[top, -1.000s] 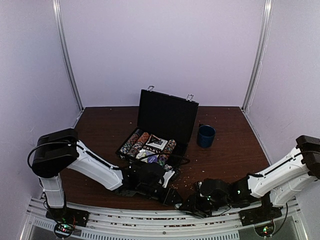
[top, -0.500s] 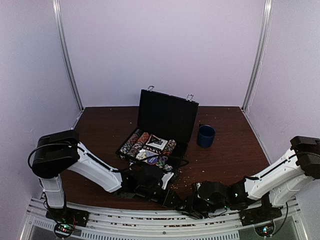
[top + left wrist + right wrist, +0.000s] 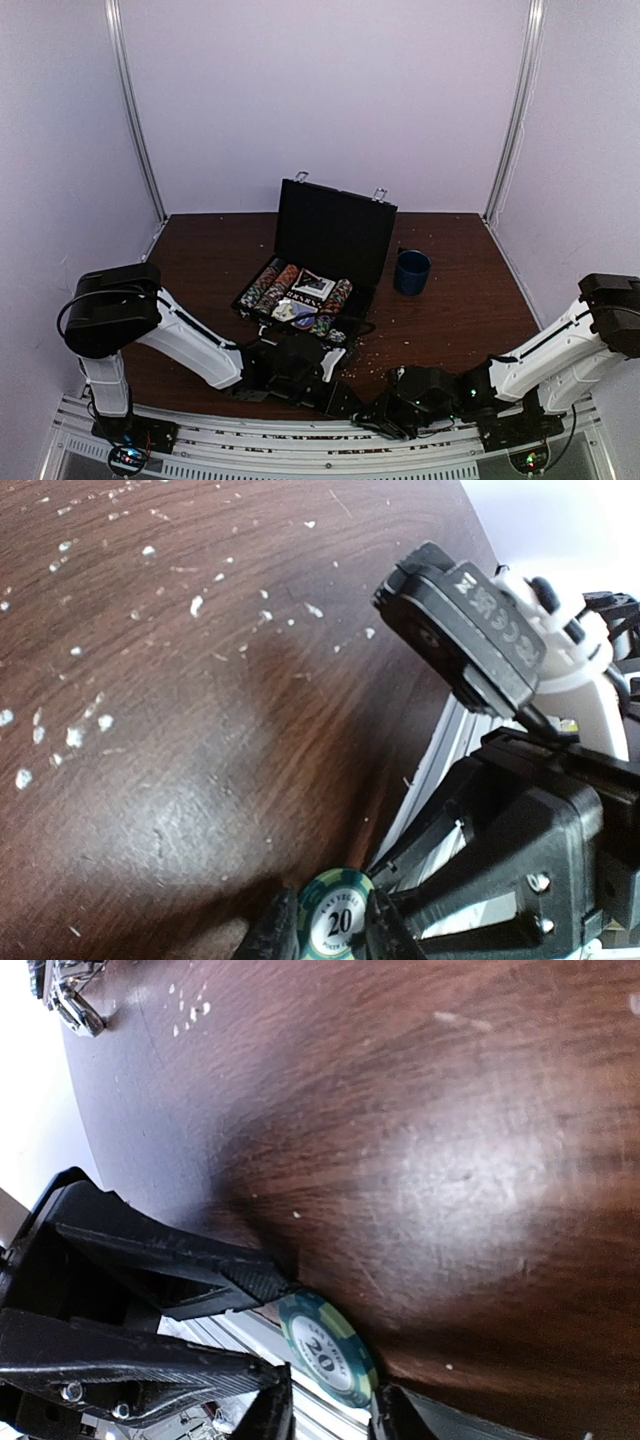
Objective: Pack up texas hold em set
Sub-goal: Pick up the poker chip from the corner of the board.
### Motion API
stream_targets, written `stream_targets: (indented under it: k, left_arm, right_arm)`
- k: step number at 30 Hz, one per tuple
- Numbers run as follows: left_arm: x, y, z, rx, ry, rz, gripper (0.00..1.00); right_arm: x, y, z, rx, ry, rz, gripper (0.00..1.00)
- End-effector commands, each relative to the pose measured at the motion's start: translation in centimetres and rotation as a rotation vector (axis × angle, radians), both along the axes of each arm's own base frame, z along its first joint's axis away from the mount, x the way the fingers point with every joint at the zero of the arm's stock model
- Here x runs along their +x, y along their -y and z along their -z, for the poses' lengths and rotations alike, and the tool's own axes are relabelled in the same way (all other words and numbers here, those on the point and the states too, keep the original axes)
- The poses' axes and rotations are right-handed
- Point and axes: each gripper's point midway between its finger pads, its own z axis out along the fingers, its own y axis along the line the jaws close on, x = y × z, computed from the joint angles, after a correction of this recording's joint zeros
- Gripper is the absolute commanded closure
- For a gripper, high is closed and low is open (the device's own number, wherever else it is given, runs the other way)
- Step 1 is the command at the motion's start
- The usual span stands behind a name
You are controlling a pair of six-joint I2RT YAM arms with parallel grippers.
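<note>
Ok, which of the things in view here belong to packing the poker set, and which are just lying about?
Part of the job:
- open black case
- chip rows inside it
- card deck inside it
- green 20 chip, outside the case

Just lying about:
- blue cup, right of the case
- white specks scattered on the table
</note>
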Motion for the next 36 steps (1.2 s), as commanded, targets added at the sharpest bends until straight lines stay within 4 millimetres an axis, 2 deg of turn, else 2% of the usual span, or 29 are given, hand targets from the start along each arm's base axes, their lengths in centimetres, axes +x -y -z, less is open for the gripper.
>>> stream_targets:
  k: [1,17,20,25,31,36]
  left_arm:
    - [-3.6,-0.9,1.5,0.039,-0.065,0.094,0.75]
    - [-4.2,-0.9,1.1,0.033,-0.077,0.092,0.75]
    - [-3.8,-1.1,0.9,0.043,-0.069,0.071,0.75]
    - [-1.8,-2.2,0.3,0.091,-0.028,-0.014,0.69]
    - [0.5,-3.5,-1.5,0.108,0.006,-0.108,0.6]
    - [3.1,-4.9,-4.5,0.12,0.064,-0.212,0.53]
  right_arm:
    - [2.0,2.2,2.1,-0.094,0.058,0.109,0.79]
    - [2.5,1.4,0.7,-0.013,0.061,0.139,1.0]
    - [2.2,1.3,0.5,-0.016,0.059,0.119,1.0]
    - [2.0,1.6,-0.4,-0.048,0.086,0.077,1.0]
    - [2.0,2.3,-1.3,-0.072,0.119,0.051,1.0]
    - [3.4,2.8,-4.2,-0.092,0.204,0.06,1.0]
